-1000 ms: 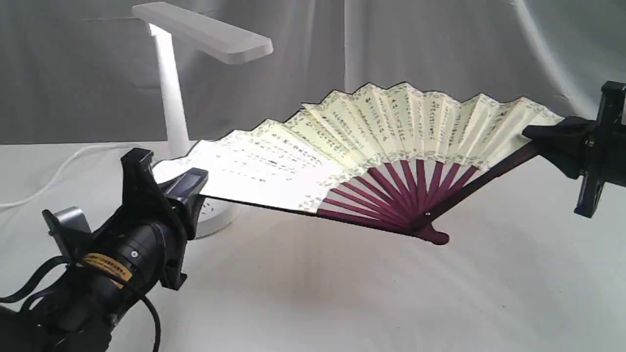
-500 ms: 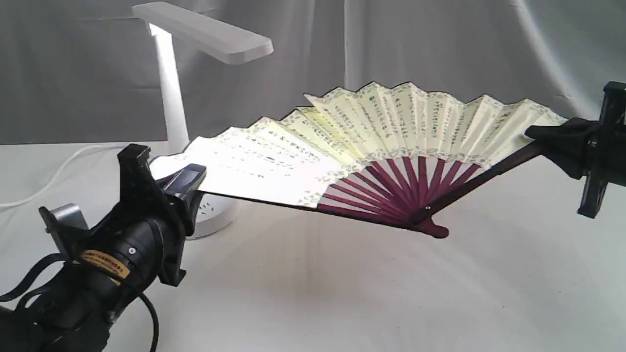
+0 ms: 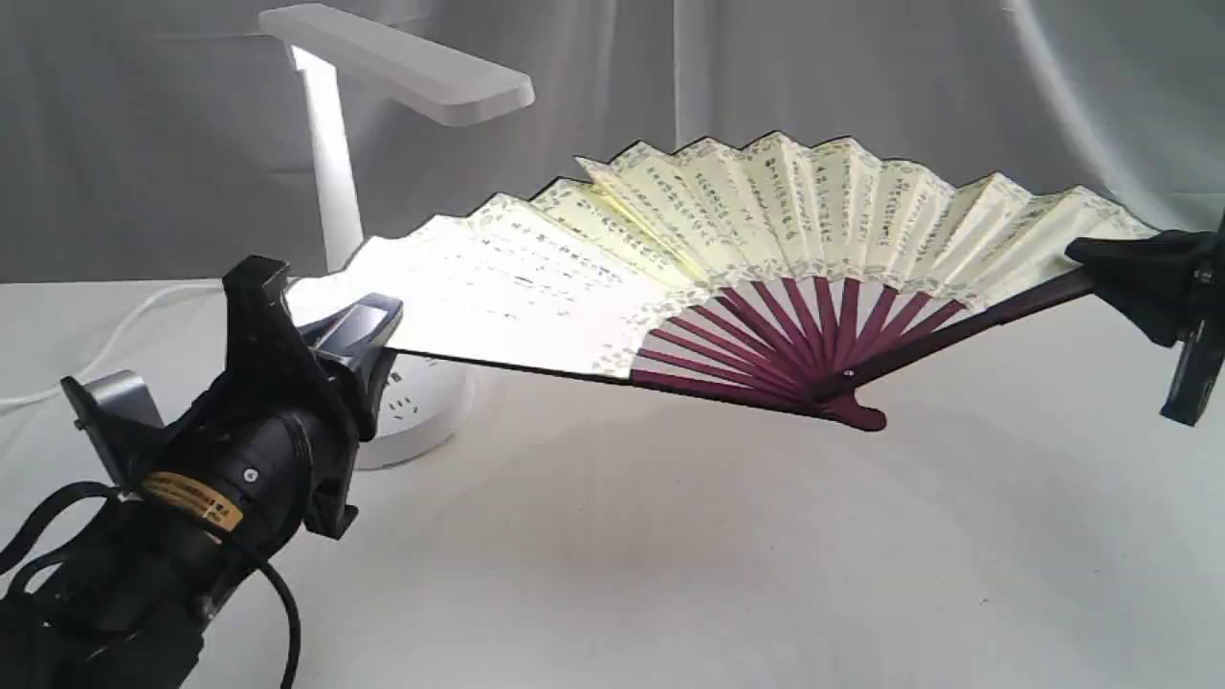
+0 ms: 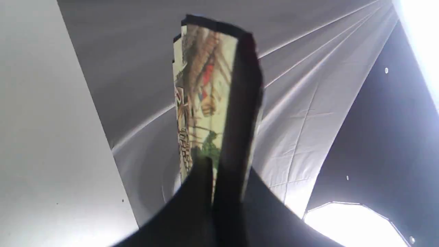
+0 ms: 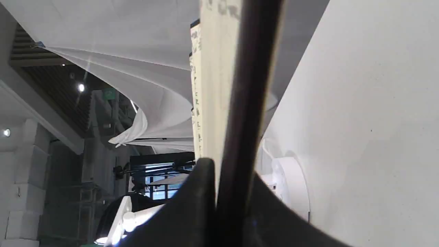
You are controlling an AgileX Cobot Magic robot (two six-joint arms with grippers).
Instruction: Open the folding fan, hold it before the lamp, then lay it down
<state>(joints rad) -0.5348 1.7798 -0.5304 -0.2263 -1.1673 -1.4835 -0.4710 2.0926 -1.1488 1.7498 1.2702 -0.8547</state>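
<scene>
The folding fan (image 3: 766, 230) is spread wide, cream pleats with black writing above maroon ribs, and hangs in the air with its pivot end (image 3: 858, 414) lifted off the cloth. My left gripper (image 3: 368, 330) is shut on the left guard next to the lamp's round base (image 3: 421, 407). At the far right my right gripper (image 3: 1101, 266) is shut on the other guard. The white lamp (image 3: 330, 163) stands behind the fan's left end, its flat head (image 3: 402, 62) above. In the left wrist view the fan (image 4: 205, 96) runs edge-on out of the gripper (image 4: 214, 175). The right wrist view shows the dark guard (image 5: 247, 85) clamped in the gripper (image 5: 223, 168).
A white cloth (image 3: 670, 555) covers the table under the fan. The lamp's white cord (image 3: 86, 359) trails off to the left. Grey drapes (image 3: 957, 86) hang behind. The lamp base (image 5: 291, 185) also shows in the right wrist view.
The fan has risen, its pivot end now higher above the cloth, and it has spread a little more. The right gripper moved right; the left arm shifted a little left.
</scene>
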